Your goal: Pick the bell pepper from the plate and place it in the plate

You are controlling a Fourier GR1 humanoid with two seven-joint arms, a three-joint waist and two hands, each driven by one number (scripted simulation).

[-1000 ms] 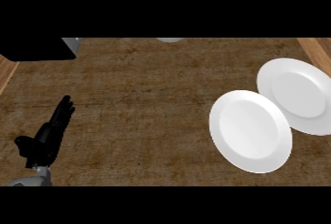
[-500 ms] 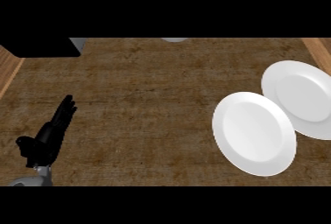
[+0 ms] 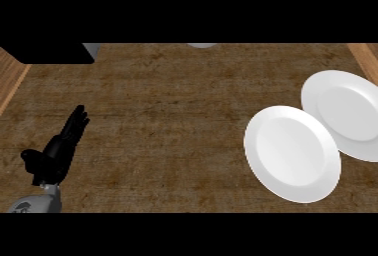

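Seen from above: a brown wood-grain counter. At lower left, the left hand, black, open, fingers straight and pointing up and slightly right, thumb out to the left, holding nothing, resting well apart from the plates. At right, two white plates: the nearer plate, an oval with its long axis running top to bottom, tilted slightly leftward at the top; just behind and to its right, the farther plate, overlapped along its lower left rim by the nearer one. No bell pepper visible anywhere; its location and heading cannot be told. Right hand out of view.
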